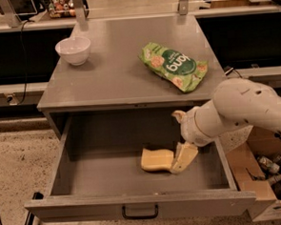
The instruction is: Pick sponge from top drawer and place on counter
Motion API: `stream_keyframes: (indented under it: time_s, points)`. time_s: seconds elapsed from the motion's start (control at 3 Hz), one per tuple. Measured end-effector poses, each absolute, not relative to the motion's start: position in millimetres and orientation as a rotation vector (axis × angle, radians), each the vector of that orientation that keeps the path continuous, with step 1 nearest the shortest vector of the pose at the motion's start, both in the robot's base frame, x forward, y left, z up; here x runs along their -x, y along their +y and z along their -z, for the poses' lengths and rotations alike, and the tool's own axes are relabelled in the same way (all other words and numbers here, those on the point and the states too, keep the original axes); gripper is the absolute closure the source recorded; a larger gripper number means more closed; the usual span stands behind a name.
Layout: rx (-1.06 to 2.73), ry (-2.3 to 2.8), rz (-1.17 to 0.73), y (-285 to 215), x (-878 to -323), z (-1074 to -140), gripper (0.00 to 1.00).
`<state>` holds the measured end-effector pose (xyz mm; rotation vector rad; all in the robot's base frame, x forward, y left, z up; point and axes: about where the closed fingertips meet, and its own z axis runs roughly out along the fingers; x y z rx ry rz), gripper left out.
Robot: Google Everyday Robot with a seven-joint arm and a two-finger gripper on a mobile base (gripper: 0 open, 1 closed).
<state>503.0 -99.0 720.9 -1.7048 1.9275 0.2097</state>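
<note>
Your gripper (176,142) sits inside top drawer (106,176), jaws spread, grasping nothing; sponge (157,159) lies at lower finger's inner side, toward jaw gap.

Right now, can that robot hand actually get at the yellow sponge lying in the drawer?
Probably yes. The top drawer stands open, nothing lies over the sponge, and the hand is down inside the drawer, right at the sponge's end.
</note>
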Motion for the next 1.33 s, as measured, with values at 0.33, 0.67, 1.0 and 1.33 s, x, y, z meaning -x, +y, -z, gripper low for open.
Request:
stream_keyframes:
  time_s: [0.33, 0.67, 1.0, 1.33]
  points:
    - [1.773, 1.927, -0.2, -95, -485, -687, 0.18]
    - [1.78, 1.941, -0.177, -97, -480, -657, 0.37]
    - [1.798, 1.915, -0.152, -91, -489, -643, 0.37]
    - [1.802, 1.911, -0.154, -83, -500, -634, 0.36]
